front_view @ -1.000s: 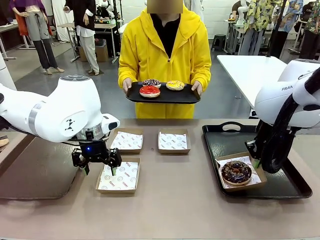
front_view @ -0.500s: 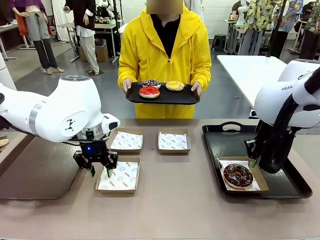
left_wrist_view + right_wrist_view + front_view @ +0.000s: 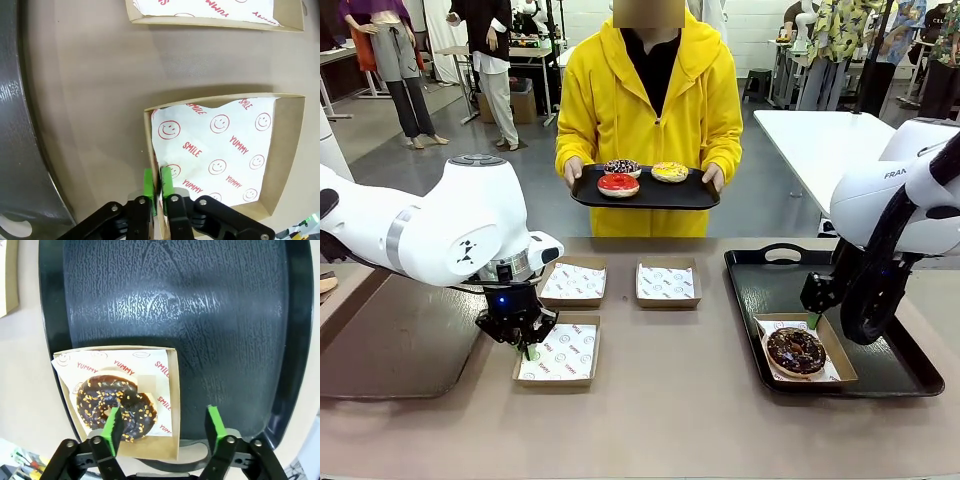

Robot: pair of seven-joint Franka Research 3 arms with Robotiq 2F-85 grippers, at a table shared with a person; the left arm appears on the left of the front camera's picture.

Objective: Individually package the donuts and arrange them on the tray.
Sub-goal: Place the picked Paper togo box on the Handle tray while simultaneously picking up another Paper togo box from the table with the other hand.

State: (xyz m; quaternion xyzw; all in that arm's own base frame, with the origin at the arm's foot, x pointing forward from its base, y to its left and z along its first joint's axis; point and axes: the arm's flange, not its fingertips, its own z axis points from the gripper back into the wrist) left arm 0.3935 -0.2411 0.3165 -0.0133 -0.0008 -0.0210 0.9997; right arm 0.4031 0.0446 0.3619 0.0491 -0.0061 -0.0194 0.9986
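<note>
Front view: the left gripper [image 3: 530, 347] is pinched onto the left wall of the near box [image 3: 560, 352], one of three empty paper-lined boxes; the other two [image 3: 573, 281] [image 3: 667, 283] sit behind it. The right arm's casing reads "FRA" [image 3: 895, 174] before it is cut off. The right gripper [image 3: 817, 315] hangs just above the far corner of the filled box [image 3: 830, 345] on the black tray [image 3: 790, 252]; that box holds the chocolate sprinkled donut [image 3: 796, 349]. The person across the table holds a second tray [image 3: 690, 196] carrying the red donut [image 3: 619, 184], the yellow donut [image 3: 670, 171] and the purple-white sprinkled donut [image 3: 622, 166]. Left wrist view: the green pads [image 3: 148, 181] are nearly together with the box wall between them; the liner [image 3: 220, 150] is printed "SMILE" and "YUMMY" in red among smiley faces. Right wrist view: the right gripper's jaws stand wide apart and hold nothing, above the near edge of the filled box, whose liner also reads "YUMMY" and "SMILE". Against the frame a second earlier: the left jaws, then spread over the box edge, have closed on it; the right gripper has let go of the filled box and lifted; that box has turned slightly on the tray; the person's tray is unchanged.
</note>
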